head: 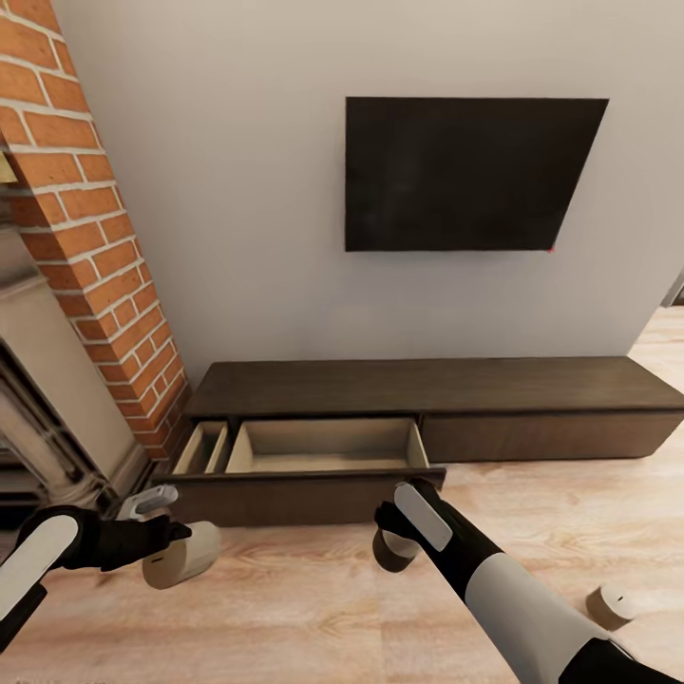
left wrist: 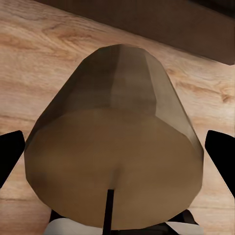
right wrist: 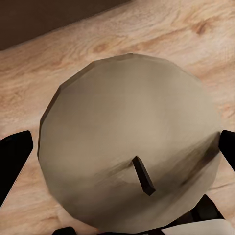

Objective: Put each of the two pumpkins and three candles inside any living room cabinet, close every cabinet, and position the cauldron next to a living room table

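The cabinet is a long, low dark-brown console against the wall under the TV. Its wide left drawer, with a wide and a narrow compartment inside, stands pulled out, and its beige insides look bare. My left gripper is shut on a tan candle just above the floor, in front of the drawer's left end. In the left wrist view this candle sits between both fingers. My right gripper is shut on a second candle in front of the wide drawer, its wick facing the camera. A third candle stands on the floor at the right.
A brick chimney breast and a fireplace surround stand at the left, close to the cabinet's end. A black TV hangs on the wall. Wooden floor stretches in front of the cabinet.
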Motion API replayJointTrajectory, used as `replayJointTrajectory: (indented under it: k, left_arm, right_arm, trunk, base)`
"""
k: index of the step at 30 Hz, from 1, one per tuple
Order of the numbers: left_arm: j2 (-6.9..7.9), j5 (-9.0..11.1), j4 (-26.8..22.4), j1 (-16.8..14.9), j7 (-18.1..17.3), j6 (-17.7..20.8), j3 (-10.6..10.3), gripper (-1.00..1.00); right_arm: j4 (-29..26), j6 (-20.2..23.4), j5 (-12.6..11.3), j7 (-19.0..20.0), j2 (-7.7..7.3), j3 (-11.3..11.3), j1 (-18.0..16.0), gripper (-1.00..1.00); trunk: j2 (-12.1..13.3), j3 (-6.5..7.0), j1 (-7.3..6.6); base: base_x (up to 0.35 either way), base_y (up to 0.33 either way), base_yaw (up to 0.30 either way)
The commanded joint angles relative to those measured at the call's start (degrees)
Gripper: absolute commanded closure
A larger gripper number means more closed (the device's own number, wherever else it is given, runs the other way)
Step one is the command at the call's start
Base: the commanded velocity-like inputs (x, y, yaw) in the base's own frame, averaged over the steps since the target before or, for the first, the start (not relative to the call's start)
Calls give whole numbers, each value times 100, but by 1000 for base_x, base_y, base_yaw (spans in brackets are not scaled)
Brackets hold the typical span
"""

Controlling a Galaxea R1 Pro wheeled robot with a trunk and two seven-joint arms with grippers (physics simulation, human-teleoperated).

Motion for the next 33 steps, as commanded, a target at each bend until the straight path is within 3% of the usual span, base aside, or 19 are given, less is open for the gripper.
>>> replayJointTrajectory:
  k: [1,7,15,22,25,29,33]
  left_arm:
    - [1,57,-7,-8,64,-4,-12,100]
    - [-38,57,-28,-8,80,-16,-10,100]
    - [-73,-5,-40,-24,121,-31,-72,100]
    - [-94,-13,-308,-438,187,-16,-105,100]
    - [-230,-29,-318,-603,449,-9,-153,100]
    - [-494,-80,-310,-760,1125,-3,-334,100]
    - [-597,-93,-276,-793,1357,-2,-438,100]
  right_arm:
    - [-9,16,-31,-41,-3,16,-4,100]
    - [-9,16,-31,-34,10,22,-3,100]
    - [-16,16,-31,-2,266,25,-2,100]
    - [-17,16,-31,0,312,49,-1,100]
    - [-40,12,-31,0,315,62,-3,100]
    - [-96,-1,-31,0,316,67,-4,100]
    - [-111,-34,-31,5,316,68,-1,100]
  trunk:
    - [-3,-5,2]
    - [-3,-5,2]
    - [237,102,-130]
    - [518,228,-284]
    - [638,282,-349]
    - [799,354,-437]
    - [959,426,-525]
  base:
    - [194,23,275]
    - [62,6,284]
    - [3,0,192]
    - [0,0,11]
    - [0,0,0]
    - [0,0,0]
    - [0,0,-6]
